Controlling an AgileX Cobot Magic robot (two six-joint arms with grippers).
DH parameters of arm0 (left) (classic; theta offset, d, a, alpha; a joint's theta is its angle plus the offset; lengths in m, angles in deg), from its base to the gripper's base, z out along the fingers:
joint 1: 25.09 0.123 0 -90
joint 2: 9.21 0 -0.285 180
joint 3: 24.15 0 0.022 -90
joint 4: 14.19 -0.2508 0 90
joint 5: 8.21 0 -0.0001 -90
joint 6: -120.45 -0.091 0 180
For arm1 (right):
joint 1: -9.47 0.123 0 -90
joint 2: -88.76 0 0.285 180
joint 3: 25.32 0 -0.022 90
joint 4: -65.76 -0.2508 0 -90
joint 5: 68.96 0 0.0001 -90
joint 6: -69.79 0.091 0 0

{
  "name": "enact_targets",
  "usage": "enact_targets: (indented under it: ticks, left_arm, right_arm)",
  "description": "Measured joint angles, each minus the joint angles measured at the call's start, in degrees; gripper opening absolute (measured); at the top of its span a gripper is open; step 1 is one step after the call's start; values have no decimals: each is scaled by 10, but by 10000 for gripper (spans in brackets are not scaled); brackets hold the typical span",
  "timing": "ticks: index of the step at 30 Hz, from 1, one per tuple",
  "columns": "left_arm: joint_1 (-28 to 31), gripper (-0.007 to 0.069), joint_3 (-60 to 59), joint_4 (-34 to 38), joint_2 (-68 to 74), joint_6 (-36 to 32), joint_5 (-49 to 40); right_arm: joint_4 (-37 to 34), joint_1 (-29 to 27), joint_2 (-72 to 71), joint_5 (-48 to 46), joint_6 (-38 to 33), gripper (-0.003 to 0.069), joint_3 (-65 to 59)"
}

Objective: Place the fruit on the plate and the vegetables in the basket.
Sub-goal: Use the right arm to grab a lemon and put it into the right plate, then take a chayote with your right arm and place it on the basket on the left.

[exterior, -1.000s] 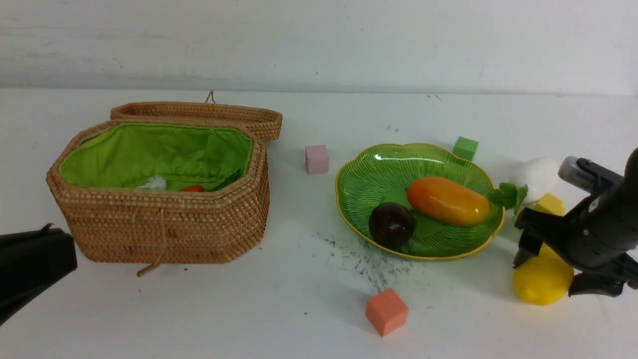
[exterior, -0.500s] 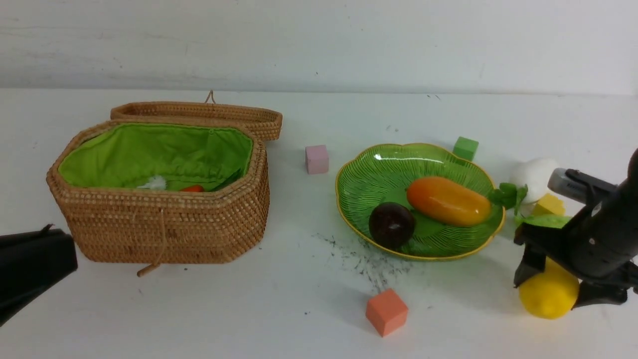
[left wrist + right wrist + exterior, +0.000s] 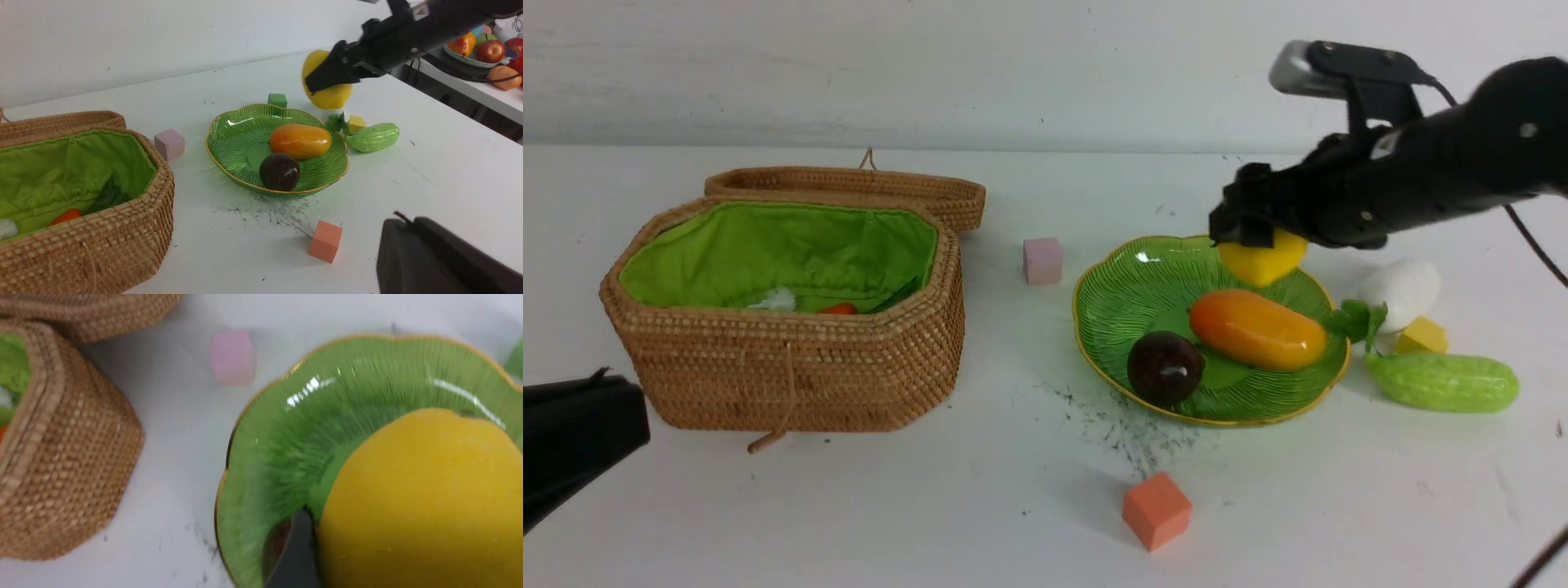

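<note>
- The white tabletop (image 3: 1013, 506) carries everything.
- The octagonal woven wicker basket (image 3: 792, 376) with bright green cloth lining stands on the left. Its hinged wicker lid (image 3: 849, 184) lies open behind it. The orange-red toy carrot (image 3: 840, 309) lies inside, mostly hidden by the front wall.
- The right gripper (image 3: 1245, 233) reaches in from the right, its jaws clamped on the round yellow toy lemon (image 3: 1262, 260). It holds the lemon in the air over the far rim of the plate.
- The leaf-shaped translucent green glass plate (image 3: 1127, 294) with a thin gold rim sits right of centre.
- The left gripper (image 3: 572, 433) hangs high at the near left, jaws together and empty.
- The bumpy light-green toy cucumber (image 3: 1441, 381) lies on the tabletop just right of the plate.
- The orange-yellow oblong toy mango (image 3: 1258, 329) lies on the plate.
- The white toy radish (image 3: 1401, 286) sits beyond the cucumber, its green leaves at the plate's rim.
- The dark purple toy mangosteen (image 3: 1165, 367) sits on the plate's near side, touching the mango.
- Small foam cubes lie scattered: orange (image 3: 1156, 510), pink (image 3: 1042, 260), yellow (image 3: 1423, 336), green (image 3: 277, 99).
</note>
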Motion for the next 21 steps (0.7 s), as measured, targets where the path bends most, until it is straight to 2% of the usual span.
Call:
enact_targets:
  ticks: [3, 7, 11, 18, 21]
  left_arm:
    - [0, 1, 0, 0, 0, 0, -2]
    - [0, 1, 0, 0, 0, 0, -4]
    - [0, 1, 0, 0, 0, 0, -4]
    - [0, 3, 0, 0, 0, 0, -7]
    - [0, 4, 0, 0, 0, 0, -11]
  right_arm:
    - [-2, 1, 61, 7, -5, 597, 43]
    - [-2, 1, 126, 6, -9, 671, 86]
    - [-2, 1, 140, 7, -11, 678, 97]
    - [-6, 8, 116, -14, -13, 635, 99]
    - [10, 6, 80, -70, -13, 545, 99]
